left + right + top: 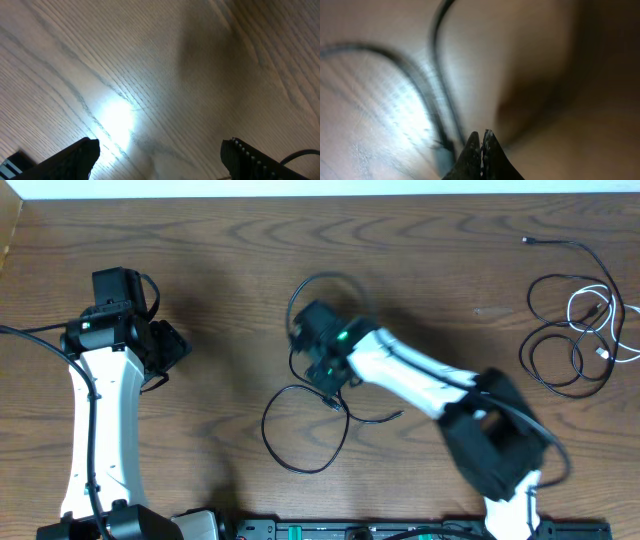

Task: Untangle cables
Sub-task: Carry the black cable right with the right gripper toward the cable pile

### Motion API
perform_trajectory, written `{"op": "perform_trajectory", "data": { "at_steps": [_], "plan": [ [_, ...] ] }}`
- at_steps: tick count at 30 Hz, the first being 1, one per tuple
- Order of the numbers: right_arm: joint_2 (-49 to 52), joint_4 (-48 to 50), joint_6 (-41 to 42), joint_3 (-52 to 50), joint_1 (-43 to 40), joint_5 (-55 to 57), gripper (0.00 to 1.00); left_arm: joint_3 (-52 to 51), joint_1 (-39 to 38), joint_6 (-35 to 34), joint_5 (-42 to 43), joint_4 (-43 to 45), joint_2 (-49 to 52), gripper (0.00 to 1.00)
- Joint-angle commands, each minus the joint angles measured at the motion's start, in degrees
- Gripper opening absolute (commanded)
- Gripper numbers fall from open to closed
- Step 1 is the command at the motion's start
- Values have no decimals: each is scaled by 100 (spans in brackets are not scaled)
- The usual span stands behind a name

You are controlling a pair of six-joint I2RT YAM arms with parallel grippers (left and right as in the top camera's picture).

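Pinching right fingers [481, 150]: pressed together; grip on cord unclear.
Left fingers [170, 348]: spread wide, empty.
Thin black looped cord [300, 430]: 6 o'clock of right fingers.
Tangled black and white cords [575, 330]: far 3 o'clock.

One counter [200, 240] carries two arms, each with one pincer: one left pincer [160, 146] and one right pincer [481, 137]. One black cable [265, 420] loops mid-counter. The far cluster holds one white cable [586, 291]. Its black cables [527, 350] overlap too much to count.
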Motion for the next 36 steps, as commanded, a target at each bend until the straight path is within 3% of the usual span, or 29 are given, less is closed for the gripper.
{"op": "perform_trajectory", "data": {
  "at_steps": [1,4,5,7,10,12,21,36],
  "plan": [
    [-1196,20,428,367,-708,728,1,72,17,-90,-20,-20,-79,83],
    [-1768,-9,426,367,-1392,802,1,72,17,-90,-17,-20,-79,83],
    [-1871,-146,424,367,-1639,293,1,72,17,-90,-17,-20,-79,83],
    [-1864,-479,424,361,-1799,-529,18,72,17,-90,-17,-20,-79,83],
    [-1698,-872,422,262,-1738,-1032,58,70,17,-90,-17,-17,-79,83],
    [-1401,-883,424,127,-1419,-1029,68,72,17,-90,-17,-22,-79,83],
    [254,-557,433,122,-334,-1029,77,72,17,-90,-17,-17,-79,83],
    [717,46,791,118,573,-721,79,72,17,-90,-17,-17,-79,83]
  ]
}}
